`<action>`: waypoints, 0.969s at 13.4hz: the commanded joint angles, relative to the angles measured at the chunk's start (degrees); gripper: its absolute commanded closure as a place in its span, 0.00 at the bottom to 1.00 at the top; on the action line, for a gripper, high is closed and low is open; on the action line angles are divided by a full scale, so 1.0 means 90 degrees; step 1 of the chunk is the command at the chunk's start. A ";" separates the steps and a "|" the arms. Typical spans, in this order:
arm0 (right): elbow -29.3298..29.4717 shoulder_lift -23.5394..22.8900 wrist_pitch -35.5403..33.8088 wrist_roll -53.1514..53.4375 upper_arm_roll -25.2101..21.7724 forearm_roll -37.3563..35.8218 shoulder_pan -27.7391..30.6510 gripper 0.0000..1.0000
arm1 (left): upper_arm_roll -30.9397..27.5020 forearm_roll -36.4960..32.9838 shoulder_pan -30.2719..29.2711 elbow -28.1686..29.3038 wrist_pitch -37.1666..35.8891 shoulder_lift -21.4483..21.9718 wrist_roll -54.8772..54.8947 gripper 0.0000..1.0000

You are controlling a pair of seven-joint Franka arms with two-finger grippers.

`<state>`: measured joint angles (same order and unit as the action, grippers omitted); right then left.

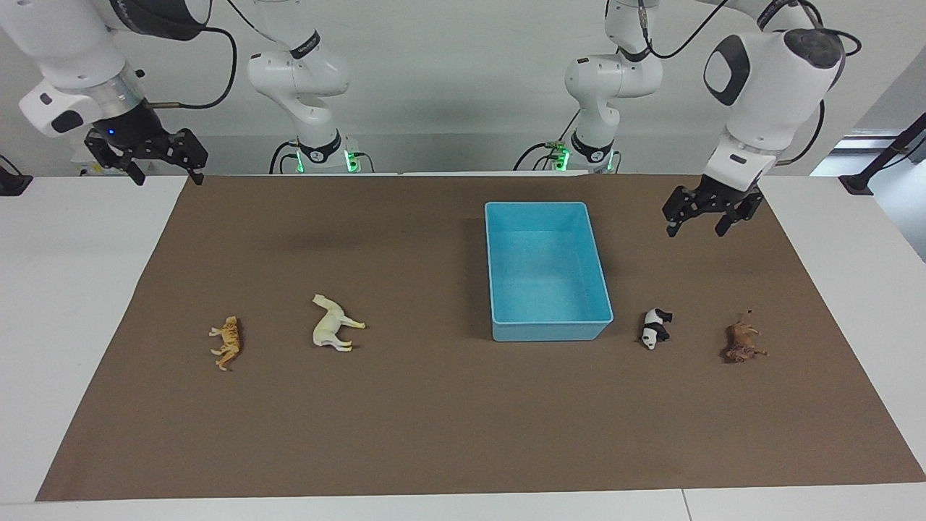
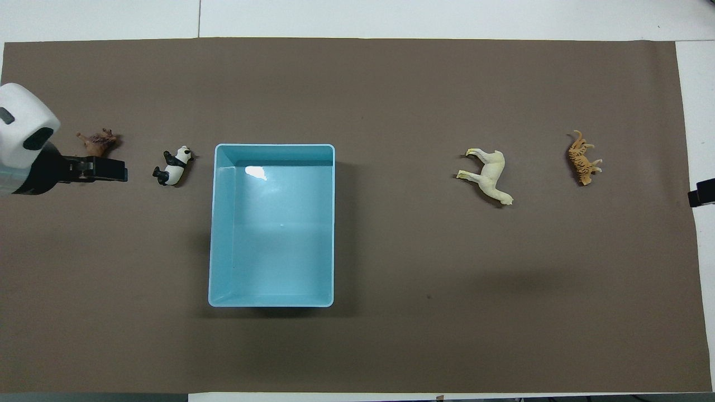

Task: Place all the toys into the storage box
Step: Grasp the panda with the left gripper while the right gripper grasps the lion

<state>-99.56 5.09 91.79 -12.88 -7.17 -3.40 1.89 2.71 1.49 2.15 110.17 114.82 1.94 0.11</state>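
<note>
The light blue storage box (image 1: 547, 207) stands empty on the brown mat; it also shows in the overhead view (image 2: 273, 146). A black-and-white panda (image 1: 655, 327) (image 2: 174, 166) and a brown lion (image 1: 741, 343) (image 2: 98, 142) lie toward the left arm's end. A cream-white horse (image 1: 333, 323) (image 2: 489, 175) and an orange tiger (image 1: 228, 342) (image 2: 582, 158) lie toward the right arm's end. My left gripper (image 1: 696, 230) (image 2: 111, 169) is open and empty, up in the air over the mat beside the box. My right gripper (image 1: 166, 177) (image 2: 701, 197) is open and empty over the mat's edge.
The brown mat (image 1: 434, 420) covers most of the white table (image 1: 72, 289). The two arm bases (image 1: 322, 155) stand at the robots' edge of the table. All four figurines lie on their sides in a row level with the box's farther end.
</note>
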 commanded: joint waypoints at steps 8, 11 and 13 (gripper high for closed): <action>-0.1417 -0.1766 0.3810 -0.1664 0.0073 0.0045 0.0191 0.00 | -0.0086 -0.0371 -0.0005 0.0103 0.2555 -0.2344 -0.0119 0.00; -0.1370 -0.2477 0.4534 -0.1928 0.0083 0.0423 0.0239 0.00 | -0.0086 -0.0371 0.0073 0.0337 0.2506 -0.2266 -0.0207 0.00; -0.1360 -0.2743 0.4868 -0.2055 0.0083 0.0719 0.0162 0.00 | -0.0086 -0.0371 0.0073 0.0542 0.2545 -0.2218 -0.0207 0.00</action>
<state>-111.96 -18.02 133.45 -29.37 -6.97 0.94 3.12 2.35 -0.79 2.35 112.22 137.03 -19.57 -0.61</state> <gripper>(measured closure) 0.000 0.000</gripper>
